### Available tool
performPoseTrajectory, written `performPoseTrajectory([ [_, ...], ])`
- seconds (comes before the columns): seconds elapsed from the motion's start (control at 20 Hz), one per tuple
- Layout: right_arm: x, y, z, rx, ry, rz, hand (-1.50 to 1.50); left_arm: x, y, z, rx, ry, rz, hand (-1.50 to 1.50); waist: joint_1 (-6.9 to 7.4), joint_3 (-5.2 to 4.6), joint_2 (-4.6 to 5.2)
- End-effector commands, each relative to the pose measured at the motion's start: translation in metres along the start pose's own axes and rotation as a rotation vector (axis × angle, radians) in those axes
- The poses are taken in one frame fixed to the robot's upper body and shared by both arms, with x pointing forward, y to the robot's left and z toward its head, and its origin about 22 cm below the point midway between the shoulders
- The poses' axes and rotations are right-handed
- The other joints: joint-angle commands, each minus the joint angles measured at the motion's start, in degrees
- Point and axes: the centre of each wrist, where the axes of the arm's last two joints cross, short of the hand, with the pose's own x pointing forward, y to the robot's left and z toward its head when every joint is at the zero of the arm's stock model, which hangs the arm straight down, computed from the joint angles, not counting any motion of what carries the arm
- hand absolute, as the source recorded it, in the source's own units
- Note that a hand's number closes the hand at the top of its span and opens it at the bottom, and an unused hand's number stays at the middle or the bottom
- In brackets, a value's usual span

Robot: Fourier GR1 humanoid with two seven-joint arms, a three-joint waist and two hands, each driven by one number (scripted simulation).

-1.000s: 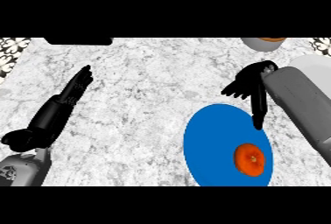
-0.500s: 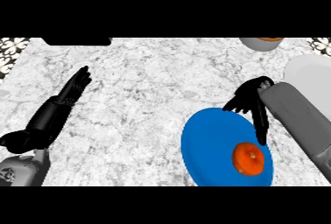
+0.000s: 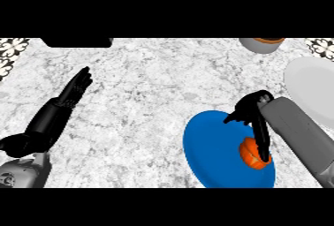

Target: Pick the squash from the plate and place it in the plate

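An orange squash (image 3: 250, 154) lies on the right part of a blue plate (image 3: 212, 154) at the counter's lower right. My right hand (image 3: 251, 112) hangs over the plate's upper right, its thumb reaching down onto the squash and its other fingers bent to the left; nothing is held. A white plate (image 3: 312, 88) sits at the right edge, partly cut off. My left hand (image 3: 62, 110) lies at the left with straight fingers pointing up the counter, holding nothing.
A grey bowl (image 3: 261, 45) with something orange-brown inside stands at the top right. A dark object (image 3: 77, 42) sits at the top edge, left of centre. Patterned tiles show in both top corners. The marble counter (image 3: 143, 97) spreads between the hands.
My right hand has come down and toward me, from above the blue plate's rim to over the plate, its thumb now on the squash. The left arm looks unchanged.
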Motion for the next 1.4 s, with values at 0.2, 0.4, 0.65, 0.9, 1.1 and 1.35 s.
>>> performPoseTrajectory([
  [0.2,0.004,0.023,-0.028,0.123,0.037,0.086,-1.5,0.01,0.008,-0.007,0.012,0.009,0.014,0.0,-0.25,0.52,0.62],
  [0.4,0.0,0.04,-0.034,0.119,0.065,0.11,-1.5,0.004,0.006,-0.007,-0.003,0.011,0.005,0.0,-0.57,0.51,0.63],
  [0.65,0.007,0.051,-0.035,0.142,-0.036,0.165,1.5,-0.009,0.002,0.007,-0.013,0.013,-0.003,0.0,-0.07,0.54,0.73],
  [0.9,0.007,0.07,-0.027,0.06,-0.086,0.181,1.5,-0.005,0.007,0.025,-0.015,0.002,0.008,0.0,0.28,0.57,0.65],
  [1.1,-0.017,0.059,-0.014,-0.004,-0.043,0.135,1.5,-0.014,-0.003,-0.01,-0.005,-0.002,0.003,0.0,-0.15,0.6,1.09],
  [1.35,-0.035,0.003,0.062,-0.634,0.451,-0.345,1.5,0.0,0.002,-0.003,-0.022,-0.022,0.0,0.0,1.91,0.27,1.11],
])
